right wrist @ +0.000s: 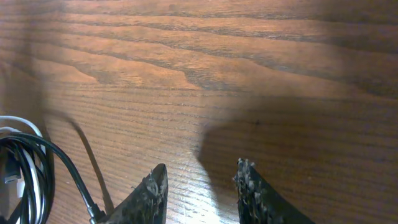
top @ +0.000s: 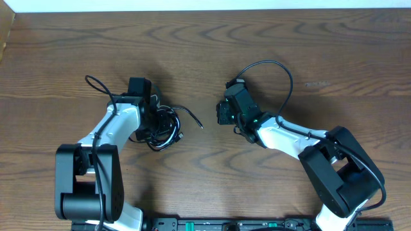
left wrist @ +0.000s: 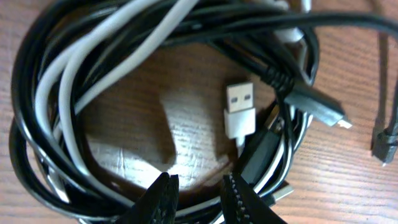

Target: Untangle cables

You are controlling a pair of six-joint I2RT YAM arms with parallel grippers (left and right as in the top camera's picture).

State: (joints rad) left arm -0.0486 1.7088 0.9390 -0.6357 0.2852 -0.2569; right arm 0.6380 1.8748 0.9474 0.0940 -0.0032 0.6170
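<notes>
- The cables (top: 162,128) lay in one tangled bundle on the bench (top: 321,51), left of its middle and well away from the far edge.
- The left arm (top: 115,125) reached over the bundle from the near side, with its head right above the coil.
- In the left wrist view, black cords (left wrist: 25,74) and a white cord (left wrist: 68,93) ran together in a rough ring around a patch of bare wood.
- A white plug (left wrist: 239,109) lay flat inside that ring, metal end pointing away from the left fingers (left wrist: 161,199).
- A black plug (left wrist: 317,109) lay just beside the white plug, angled toward the right.
- The left fingers stood apart over the near side of the ring, with cords passing beneath them and nothing visibly clamped between them.
- The white plug's cord ran down toward the gap between the fingers, close to the right-hand one.
- One loose black end trailed out of the bundle toward the right arm (top: 282,138).
- The right fingers (right wrist: 149,196) stood apart over bare wood, holding nothing.
- In the right wrist view the bundle sat well to the left of those fingers, at the picture's edge, with one black cord curving toward the left-hand finger.
</notes>
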